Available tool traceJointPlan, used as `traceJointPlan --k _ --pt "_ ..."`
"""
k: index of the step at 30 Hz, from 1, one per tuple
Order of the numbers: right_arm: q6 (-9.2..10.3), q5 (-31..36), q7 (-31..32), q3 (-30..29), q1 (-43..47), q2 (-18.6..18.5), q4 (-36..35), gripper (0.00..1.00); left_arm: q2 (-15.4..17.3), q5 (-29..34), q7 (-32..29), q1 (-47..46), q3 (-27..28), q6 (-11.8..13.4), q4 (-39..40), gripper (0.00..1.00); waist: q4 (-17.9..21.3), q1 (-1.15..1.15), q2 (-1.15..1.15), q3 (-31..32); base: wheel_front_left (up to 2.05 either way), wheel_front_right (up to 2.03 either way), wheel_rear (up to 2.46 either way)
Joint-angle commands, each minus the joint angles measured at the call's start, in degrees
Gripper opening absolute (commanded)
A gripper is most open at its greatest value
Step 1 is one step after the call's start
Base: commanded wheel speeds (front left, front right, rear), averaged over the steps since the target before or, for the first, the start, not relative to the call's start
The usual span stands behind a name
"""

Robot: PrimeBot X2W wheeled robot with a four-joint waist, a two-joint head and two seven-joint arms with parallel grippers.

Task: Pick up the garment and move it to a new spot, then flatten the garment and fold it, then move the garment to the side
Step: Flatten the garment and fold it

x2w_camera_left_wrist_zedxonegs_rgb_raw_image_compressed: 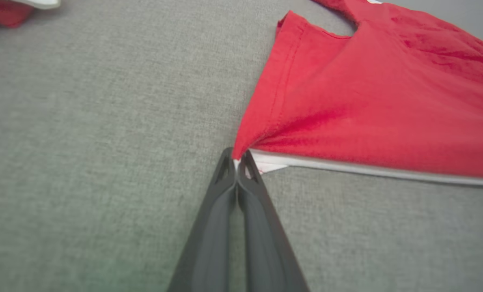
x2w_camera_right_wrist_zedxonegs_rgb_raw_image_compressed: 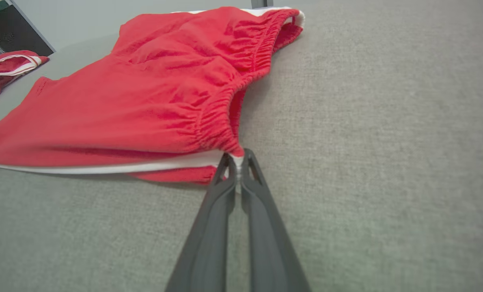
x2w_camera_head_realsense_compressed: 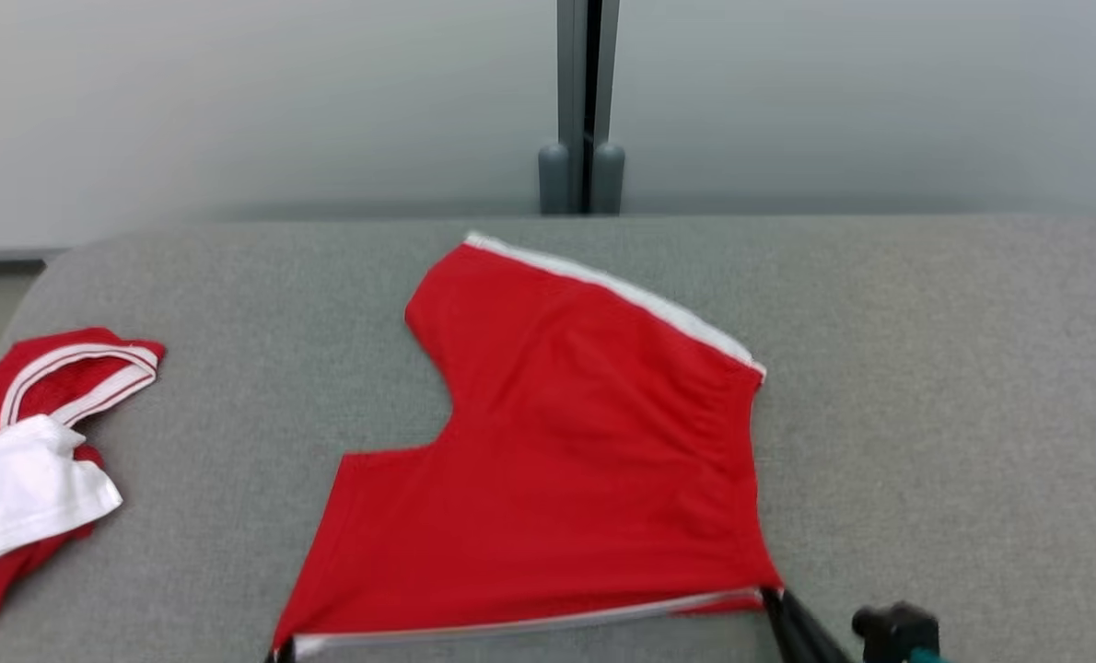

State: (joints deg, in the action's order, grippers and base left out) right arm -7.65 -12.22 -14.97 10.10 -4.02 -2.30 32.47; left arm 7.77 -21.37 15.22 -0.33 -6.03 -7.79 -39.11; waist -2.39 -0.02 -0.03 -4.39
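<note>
The garment [x2w_camera_head_realsense_compressed: 557,442] is a pair of red shorts with white side stripes, spread on the grey table [x2w_camera_head_realsense_compressed: 926,387] in the middle of the head view. My left gripper [x2w_camera_left_wrist_zedxonegs_rgb_raw_image_compressed: 236,159] is shut on the garment's [x2w_camera_left_wrist_zedxonegs_rgb_raw_image_compressed: 367,101] leg-hem corner, at the near left. My right gripper [x2w_camera_right_wrist_zedxonegs_rgb_raw_image_compressed: 236,158] is shut on the garment's [x2w_camera_right_wrist_zedxonegs_rgb_raw_image_compressed: 152,101] elastic waistband corner, at the near right; in the head view the right gripper [x2w_camera_head_realsense_compressed: 774,597] pinches the cloth by the bottom edge. The near edge with its white stripe is stretched taut between both grippers.
A second red and white garment [x2w_camera_head_realsense_compressed: 32,460] lies crumpled at the table's left edge. A grey post [x2w_camera_head_realsense_compressed: 585,101] stands behind the table against a pale wall. Bare grey cloth surface stretches to the right of the shorts.
</note>
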Motion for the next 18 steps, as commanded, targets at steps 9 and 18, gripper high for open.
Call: traceJointPlan --k 9,18 --pt "0.27 -1.2 -0.3 2.2 8.0 -1.0 -2.3 0.00 -1.3 3.9 -0.1 7.5 4.8 0.5 2.4 0.00 3.9 0.02 0.03 6.6 0.00 0.00 0.00" --pt "0.21 -3.5 -0.3 3.2 6.2 -0.8 -5.7 0.00 -1.4 5.2 0.0 3.8 2.9 0.4 8.4 0.00 5.2 0.02 0.03 5.2 0.00 0.00 0.00"
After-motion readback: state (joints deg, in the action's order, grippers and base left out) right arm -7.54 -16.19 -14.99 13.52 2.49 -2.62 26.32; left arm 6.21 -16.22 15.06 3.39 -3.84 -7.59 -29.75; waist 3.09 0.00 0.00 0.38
